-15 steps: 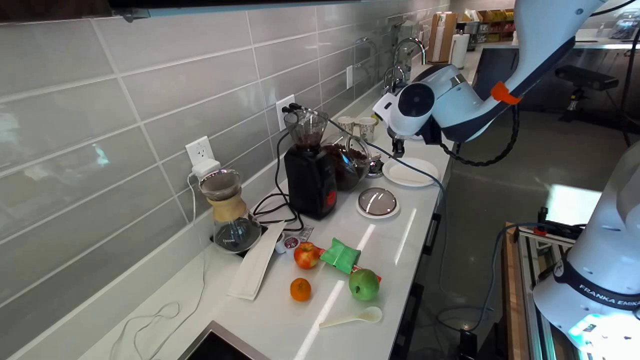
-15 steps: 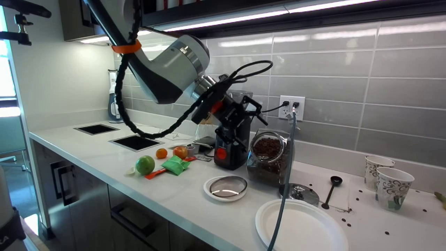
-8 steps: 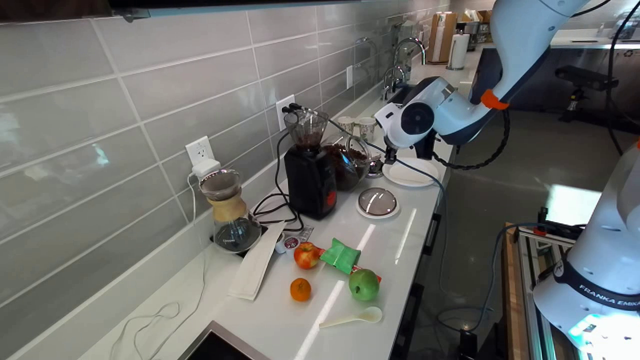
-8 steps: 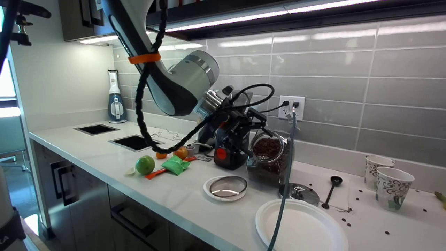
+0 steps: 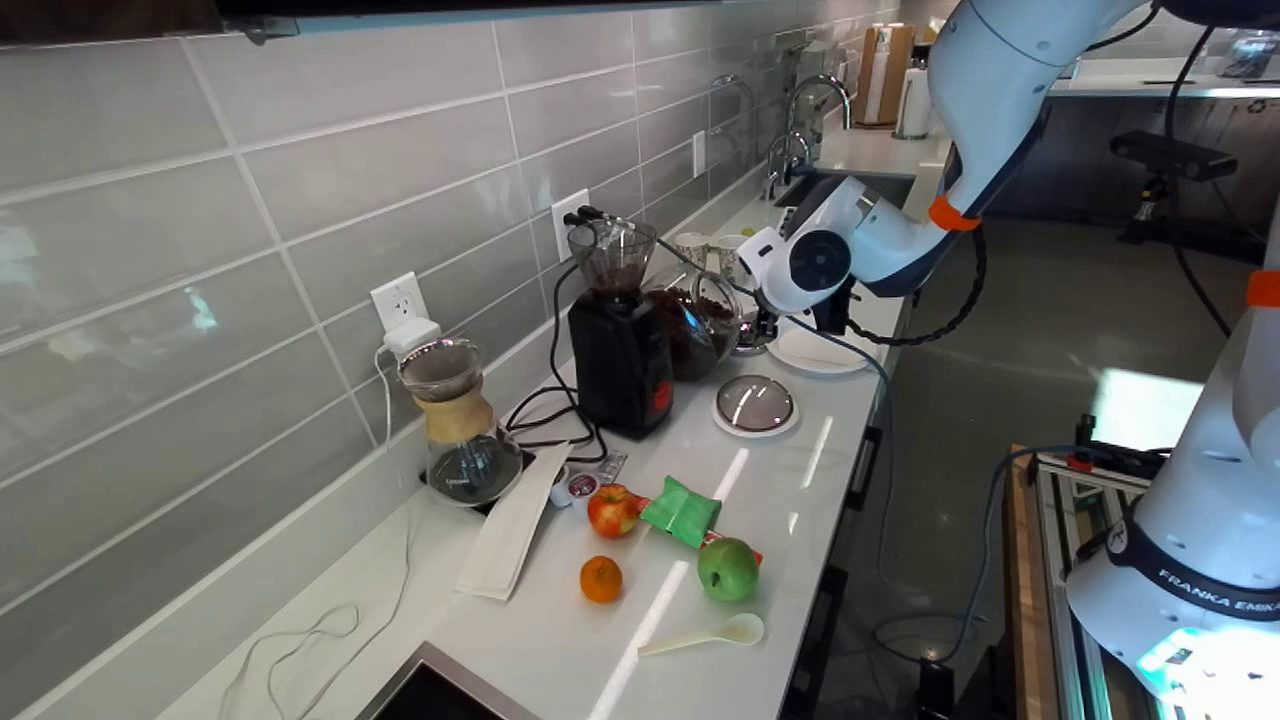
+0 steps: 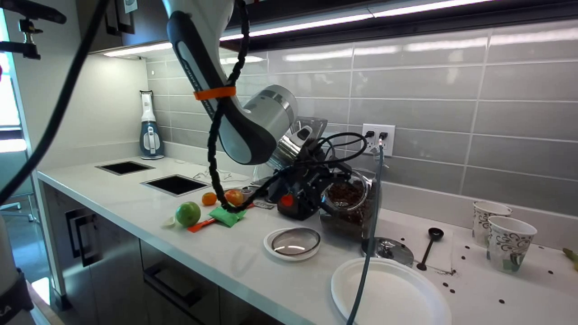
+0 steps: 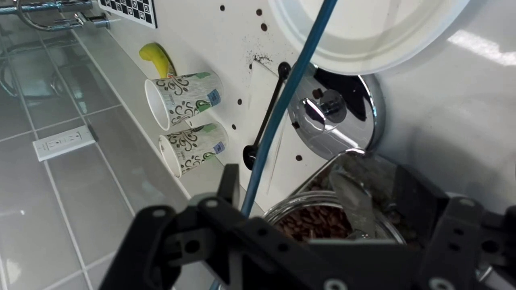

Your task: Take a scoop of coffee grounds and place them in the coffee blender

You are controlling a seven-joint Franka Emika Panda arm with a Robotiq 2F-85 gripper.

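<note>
The scoop [image 6: 428, 251] is black and lies on the counter beside a metal lid. It also shows in the wrist view [image 7: 267, 114], partly behind a blue cable. The coffee blender [image 5: 618, 365] is the black grinder with a clear hopper holding beans. It is mostly behind my gripper in an exterior view [image 6: 288, 213]. My gripper [image 6: 345, 194] is open and empty. It is at the open glass jar [image 6: 352, 221] of coffee beans, in front of its mouth. In the wrist view the jar's mouth [image 7: 318, 221] shows between the spread fingers [image 7: 324, 189].
A blue cable [image 6: 372, 225] hangs across the counter near the jar. A white plate [image 6: 352, 280], a mesh strainer on a bowl [image 6: 295, 243], the metal lid [image 6: 393, 250] and paper cups [image 6: 510, 243] stand nearby. A glass carafe [image 5: 460, 420] and fruit are beyond the blender.
My arm and gripper have come down and across, from in front of the blender to the jar's mouth. The gripper has stayed open. The scoop and blender have not moved.
</note>
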